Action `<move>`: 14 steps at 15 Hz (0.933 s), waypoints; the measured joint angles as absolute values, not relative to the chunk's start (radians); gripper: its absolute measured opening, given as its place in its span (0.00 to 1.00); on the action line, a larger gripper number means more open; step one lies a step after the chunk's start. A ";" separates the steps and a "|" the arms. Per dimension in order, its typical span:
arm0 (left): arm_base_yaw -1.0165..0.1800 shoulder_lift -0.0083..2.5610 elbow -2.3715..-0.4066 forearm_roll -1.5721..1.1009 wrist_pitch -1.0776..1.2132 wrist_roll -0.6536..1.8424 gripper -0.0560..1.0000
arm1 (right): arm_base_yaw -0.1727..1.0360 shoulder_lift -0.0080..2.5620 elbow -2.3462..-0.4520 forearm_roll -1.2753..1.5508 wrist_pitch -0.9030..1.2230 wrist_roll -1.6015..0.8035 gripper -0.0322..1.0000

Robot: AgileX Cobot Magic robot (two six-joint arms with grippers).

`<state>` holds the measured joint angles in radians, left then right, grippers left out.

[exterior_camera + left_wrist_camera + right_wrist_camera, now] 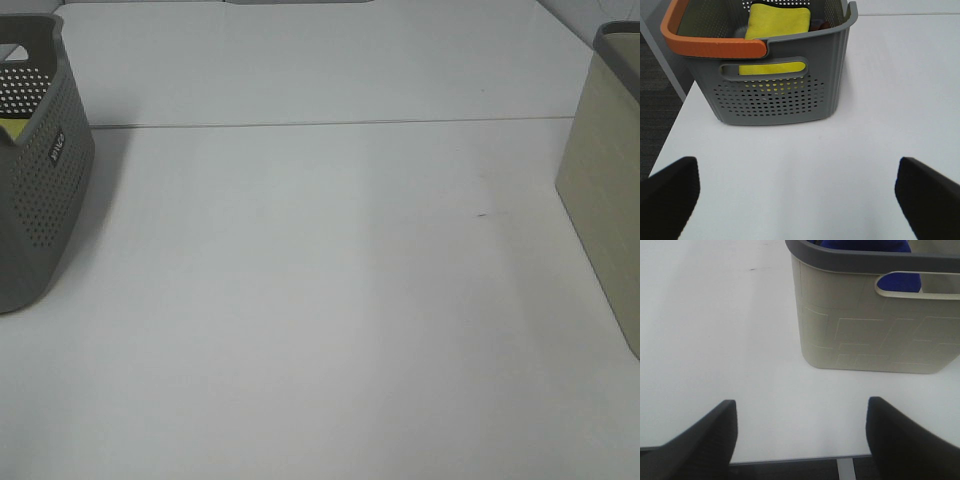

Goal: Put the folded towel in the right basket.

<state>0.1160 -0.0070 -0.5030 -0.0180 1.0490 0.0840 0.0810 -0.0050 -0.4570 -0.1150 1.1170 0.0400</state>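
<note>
A folded yellow towel lies inside the grey perforated left basket, which has an orange handle. A sliver of the towel shows in the exterior view, inside that basket at the table's left edge. The beige right basket stands at the right edge. In the right wrist view it holds something blue. My left gripper is open and empty, short of the grey basket. My right gripper is open and empty, short of the beige basket. Neither arm shows in the exterior view.
The white table spans between the two baskets, with a seam across its far part. Its near edge shows in the right wrist view. Its left edge and dark floor show in the left wrist view.
</note>
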 joint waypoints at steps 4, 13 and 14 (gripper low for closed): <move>0.116 -0.007 -0.503 -0.018 1.049 0.084 0.99 | 0.081 -0.005 -0.457 -0.115 1.117 0.040 0.72; 0.116 -0.007 -0.503 -0.018 1.049 0.084 0.99 | 0.081 -0.005 -0.457 -0.115 1.117 0.040 0.72; 0.116 -0.007 -0.503 -0.018 1.049 0.084 0.99 | 0.081 -0.005 -0.457 -0.115 1.117 0.040 0.72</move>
<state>0.1160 -0.0070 -0.5030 -0.0180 1.0490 0.0840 0.0810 -0.0050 -0.4570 -0.1150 1.1170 0.0400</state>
